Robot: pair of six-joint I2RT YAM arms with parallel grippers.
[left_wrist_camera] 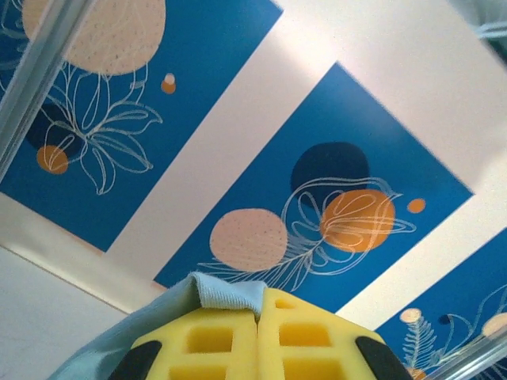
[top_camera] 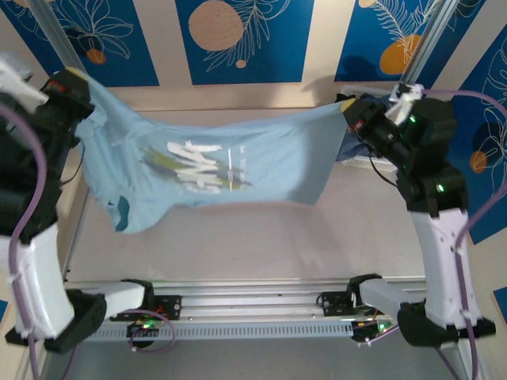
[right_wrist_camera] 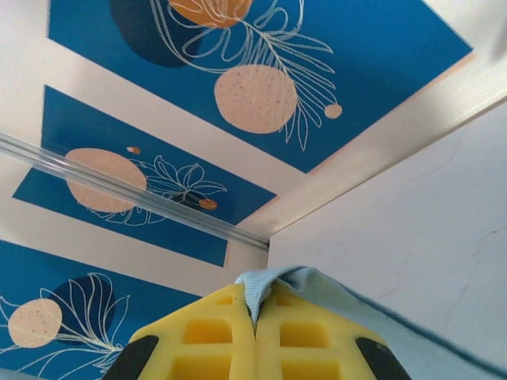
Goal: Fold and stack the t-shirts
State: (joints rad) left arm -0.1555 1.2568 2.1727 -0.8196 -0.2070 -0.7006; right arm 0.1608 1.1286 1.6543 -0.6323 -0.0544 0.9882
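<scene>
The pale sky-blue t-shirt with white lettering hangs stretched in the air above the table. My left gripper holds one end up at the far left. My right gripper holds the other end at the far right. In the left wrist view the yellow pads are pressed together on a fold of pale blue cloth. The right wrist view has the same: pads closed on a pinched hem. A bit of darker blue t-shirt peeks out under the right gripper.
A white slatted basket sits at the table's right side, behind my right arm. Metal frame posts rise at the back corners. An aluminium rail runs along the near edge between the arm bases.
</scene>
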